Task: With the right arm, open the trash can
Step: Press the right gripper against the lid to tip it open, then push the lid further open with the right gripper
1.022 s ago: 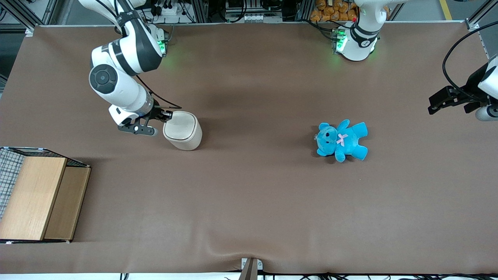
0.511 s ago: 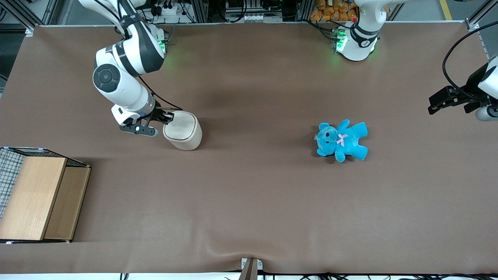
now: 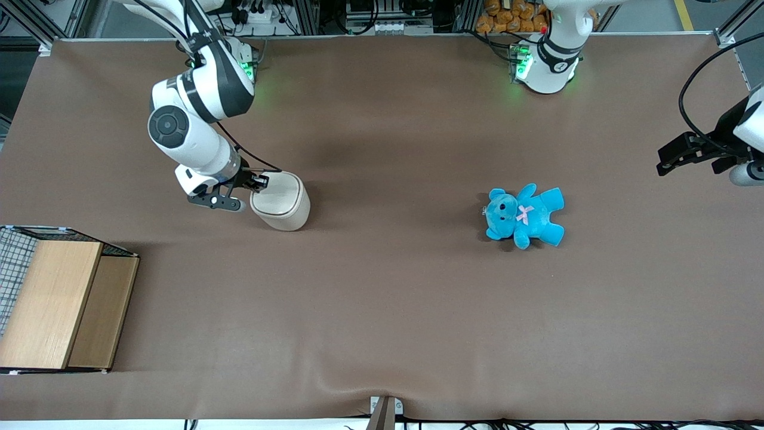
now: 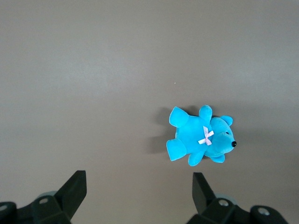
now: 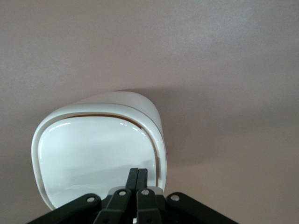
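Here I have the gripper (image 3: 258,181) at the trash can's (image 3: 280,200) lid edge.

My right arm (image 3: 191,113) reaches down toward the working arm's end of the table (image 3: 382,298); in the wrist view the fingers (image 5: 132,179) are pressed together over the lid (image 5: 93,156), which shows a thin tan gap along one edge. The blue teddy (image 3: 524,215) lies well apart, toward the parked arm's end.

Front camera: mounted high, looking steeply down on the whole worktop (image 3: 382,310). Right wrist camera: close above the trash can (image 5: 100,154), looking past the end effector (image 5: 137,179), fingers pressed together. Left wrist camera: farther up, facing down on the teddy (image 4: 201,140). The front view shares both objects.
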Tool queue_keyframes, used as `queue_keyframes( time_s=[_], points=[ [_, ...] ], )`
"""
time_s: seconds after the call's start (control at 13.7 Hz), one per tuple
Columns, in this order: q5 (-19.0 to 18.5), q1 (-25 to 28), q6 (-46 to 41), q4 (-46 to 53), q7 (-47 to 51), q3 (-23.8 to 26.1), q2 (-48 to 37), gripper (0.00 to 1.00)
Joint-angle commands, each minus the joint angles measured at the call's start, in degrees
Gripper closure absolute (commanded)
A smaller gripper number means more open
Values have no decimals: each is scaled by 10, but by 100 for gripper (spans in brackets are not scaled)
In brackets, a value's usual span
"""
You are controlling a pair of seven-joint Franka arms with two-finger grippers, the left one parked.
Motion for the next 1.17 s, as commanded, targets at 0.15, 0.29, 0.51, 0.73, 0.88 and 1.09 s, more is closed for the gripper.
queue_keyframes(
  time_s=[0.15, 0.29, 0.51, 0.73, 0.88, 1.09],
  points=[
    [-3, -6, 43, -19, 6, 6, 12, 100],
    [-3, -5, 60, -28, 6, 6, 17, 100],
    [-3, -7, 47, -23, 2, 6, 14, 100],
    [-3, -10, -67, 49, 6, 5, 11, 100],
    [-3, -13, -131, 95, 10, 5, 11, 100],
    [-1, -14, -171, 125, 29, 6, 9, 100]
  ],
)
